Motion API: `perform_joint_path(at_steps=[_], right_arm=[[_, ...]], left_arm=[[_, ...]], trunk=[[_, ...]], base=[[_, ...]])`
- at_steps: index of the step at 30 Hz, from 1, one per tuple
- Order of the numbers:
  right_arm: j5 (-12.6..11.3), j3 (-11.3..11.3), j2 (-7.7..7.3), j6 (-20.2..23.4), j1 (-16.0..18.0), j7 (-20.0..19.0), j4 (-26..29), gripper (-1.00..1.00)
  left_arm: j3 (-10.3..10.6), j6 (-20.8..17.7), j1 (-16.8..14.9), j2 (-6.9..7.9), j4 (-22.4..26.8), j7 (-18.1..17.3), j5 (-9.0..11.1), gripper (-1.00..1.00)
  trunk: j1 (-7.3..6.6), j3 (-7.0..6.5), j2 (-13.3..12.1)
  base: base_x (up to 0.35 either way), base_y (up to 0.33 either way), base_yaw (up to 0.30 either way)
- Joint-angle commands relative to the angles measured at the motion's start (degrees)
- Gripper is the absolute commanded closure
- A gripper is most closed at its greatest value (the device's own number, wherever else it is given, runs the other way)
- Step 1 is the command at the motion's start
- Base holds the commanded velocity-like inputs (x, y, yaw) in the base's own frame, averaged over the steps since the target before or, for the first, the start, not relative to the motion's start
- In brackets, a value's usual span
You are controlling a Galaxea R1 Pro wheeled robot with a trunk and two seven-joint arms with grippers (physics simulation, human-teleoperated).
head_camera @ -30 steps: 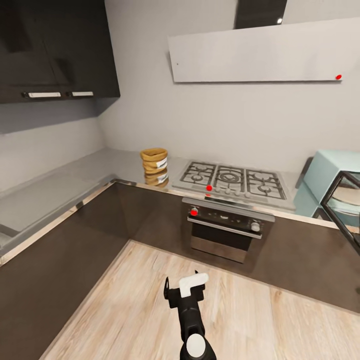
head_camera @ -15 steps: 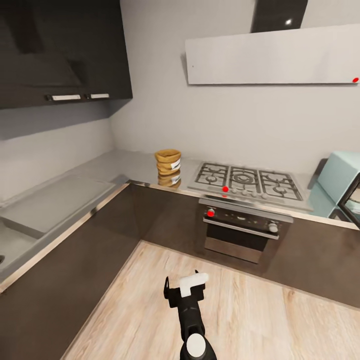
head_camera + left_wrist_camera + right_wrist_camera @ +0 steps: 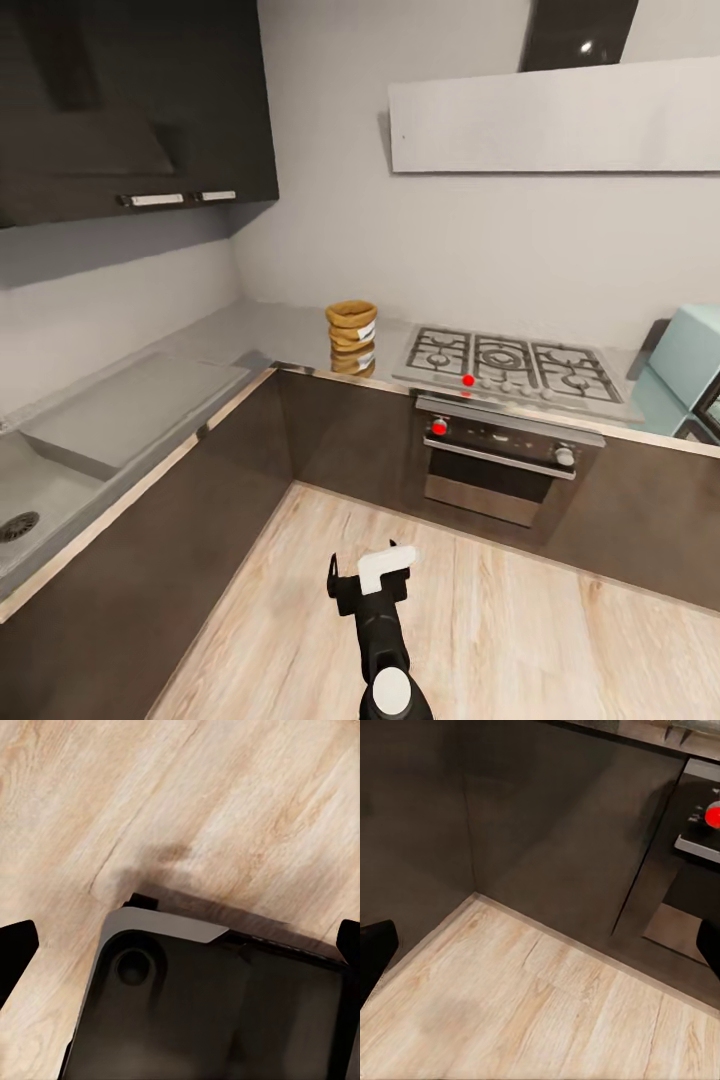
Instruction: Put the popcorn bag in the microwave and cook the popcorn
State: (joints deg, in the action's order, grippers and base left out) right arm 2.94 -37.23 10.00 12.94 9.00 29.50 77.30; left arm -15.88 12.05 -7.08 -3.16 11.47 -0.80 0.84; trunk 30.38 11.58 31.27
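Grey corner table [image 3: 260,335], popcorn bag [image 3: 351,325] beside hob [image 3: 510,362], far beyond raised right fingers [image 3: 372,574], spread wide, empty.

The kitchen was evenly, softly lit. The tan paper sack [image 3: 351,325] was mirrored in the glossy grey stone counter [image 3: 270,335] — edges were slightly softened, and a faint blurred shadow was cast on the pale wood floor [image 3: 225,802].

I see crumpled tan paper on the popcorn bag [image 3: 351,325] | glossy grey stone countertop [image 3: 280,335], mirroring it | brushed steel hob [image 3: 510,362] | matt dark cabinet fronts [image 3: 547,825] ahead of my gripper [image 3: 372,578] | grained pale wood floor [image 3: 225,802] below it
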Motion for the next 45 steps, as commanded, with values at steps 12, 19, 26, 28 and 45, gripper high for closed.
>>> perform_joint_path(at_steps=[12, 19, 26, 28, 45], right_arm=[[0.31, -0.07, 0.00, 1.38, 0.06, 0.29, 0.11, -1.00], [0.28, -0.12, 0.00, 1.39, 0.06, 0.29, 0.05, -1.00], [0.23, -0.20, 0.00, 1.39, 0.06, 0.29, 0.04, -1.00], [0.23, -0.21, 0.00, 1.39, 0.06, 0.29, 0.04, -1.00], [0.31, -0.25, 0.00, 1.39, 0.08, 0.29, 0.00, -1.00]], left_arm=[[-0.06, 0.17, 0.09, -0.01, -0.04, -0.08, -0.18, -1.00], [-0.28, 0.17, -0.03, -0.05, -0.04, -0.08, 0.12, -1.00], [-0.10, 0.17, -0.04, -0.09, -0.04, -0.08, 0.02, -1.00], [-0.11, 0.17, -0.04, -0.09, -0.04, -0.08, 0.04, -1.00], [0.20, 0.24, 0.35, -0.14, -0.04, -0.13, -0.64, -1.00]], trunk=[[-1.74, -1.35, -3.14], [-3.06, -2.42, -5.55], [-4.59, -3.68, -8.35], [-4.60, -3.68, -8.35], [-4.60, -3.68, -8.35]], base=[[0.056, 0.327, 0.000], [0.001, 0.083, 0.000], [0.000, 0.002, 0.000], [0.000, 0.000, 0.000], [0.015, -0.007, 0.000]])
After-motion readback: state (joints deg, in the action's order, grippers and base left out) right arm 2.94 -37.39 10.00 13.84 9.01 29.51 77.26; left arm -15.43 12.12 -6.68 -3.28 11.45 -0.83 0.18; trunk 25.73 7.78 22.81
